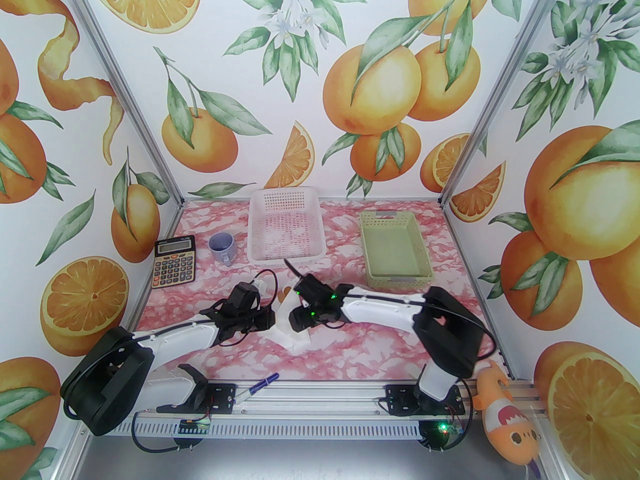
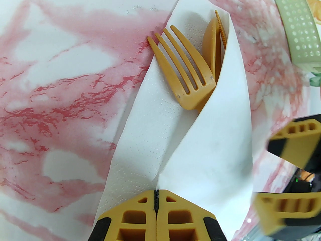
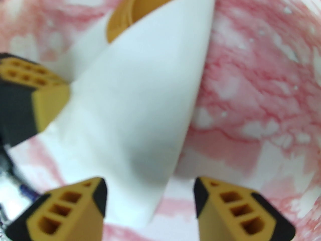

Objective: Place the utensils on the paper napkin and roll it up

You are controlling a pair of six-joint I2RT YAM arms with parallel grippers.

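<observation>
**Entry: napkin roll, partly wrapped**

You have the paper napkin (image 2: 218,144) lying mid-table (image 2: 62,84) between the two arms. One flap is folded over the fork (image 2: 185,76) and spoon (image 2: 212,49), and both heads poke out of the open end. Your left gripper (image 2: 156,197) has its fingers pressed together, pinching the flap's edge. Your right gripper (image 3: 149,184) has its fingers apart, one on either side of the napkin's pointed end.
</observation>
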